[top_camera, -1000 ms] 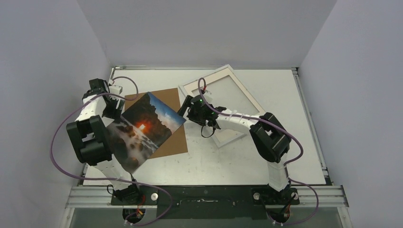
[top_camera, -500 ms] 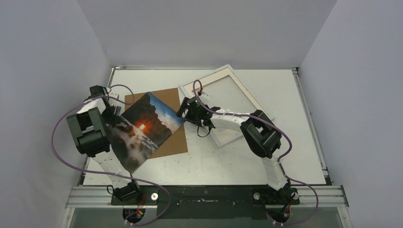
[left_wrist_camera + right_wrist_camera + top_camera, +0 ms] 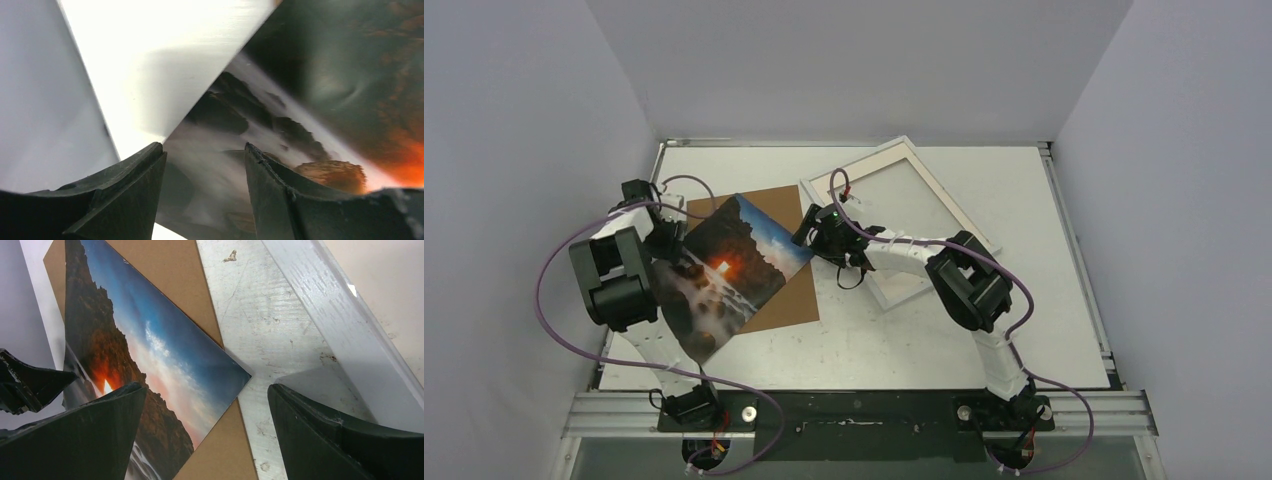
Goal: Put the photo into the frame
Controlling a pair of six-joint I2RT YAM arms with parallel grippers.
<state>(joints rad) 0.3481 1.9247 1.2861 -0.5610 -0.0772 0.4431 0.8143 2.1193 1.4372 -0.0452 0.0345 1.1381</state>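
While its misty-water edge sits between the parted fingers of the left gripper (image 3: 202, 150), which has crept closer and narrowed, the photo (image 3: 724, 275), all dark rocks, orange glow and blue sky, lies diagonally across the brown board (image 3: 771, 202), unmoved. The right gripper (image 3: 207, 390), spread wider than before, hovers over its blue corner beside the frame (image 3: 345, 327).

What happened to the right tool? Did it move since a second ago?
Yes. The right tool slid a little to the left in the top view, away from the white frame and closer to the photo's right corner.
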